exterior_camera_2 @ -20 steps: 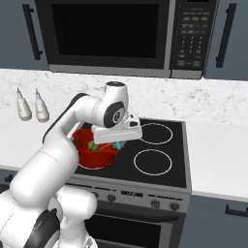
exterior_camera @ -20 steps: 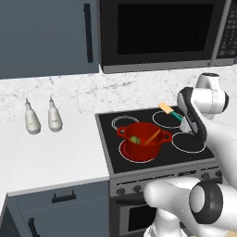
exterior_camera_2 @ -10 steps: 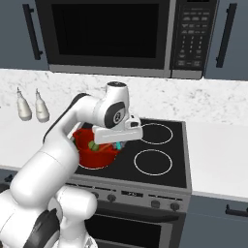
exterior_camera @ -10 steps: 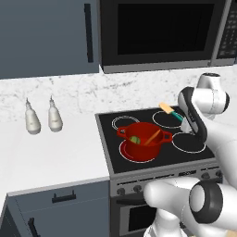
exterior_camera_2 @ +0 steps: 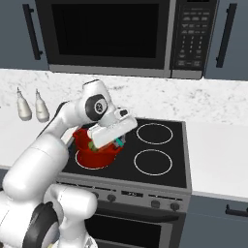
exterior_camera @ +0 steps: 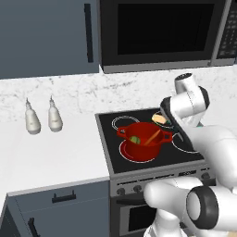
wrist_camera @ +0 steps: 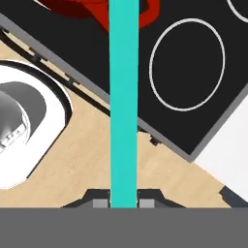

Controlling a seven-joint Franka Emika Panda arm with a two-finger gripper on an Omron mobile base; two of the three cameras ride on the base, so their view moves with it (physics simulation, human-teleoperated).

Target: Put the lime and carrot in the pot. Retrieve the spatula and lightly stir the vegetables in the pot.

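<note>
Holding: the gripper (wrist_camera: 123,203) is clamped narrowly on the turquoise spatula handle (wrist_camera: 124,97), which runs straight up the hand view toward the pot (wrist_camera: 131,12).
Fingers: their tips (wrist_camera: 99,203) show near the bottom of the hand view.
Spatula head: a pale tan blade (exterior_camera: 159,119) shows beside the white forearm in the left base view; how it joins the handle is hidden.
Pot: red, on the front left ring of the black stove (exterior_camera: 139,159); in the right base view the gripper hand covers only its upper part.
Lime: a small green ball (exterior_camera: 134,139) inside the pot.
Carrot: an orange stick (exterior_camera: 152,137) leaning inside the pot; its lower end is hard to make out.
Bottles: two white bottles (exterior_camera: 42,121) stand upright on the counter, well left of the stove.
</note>
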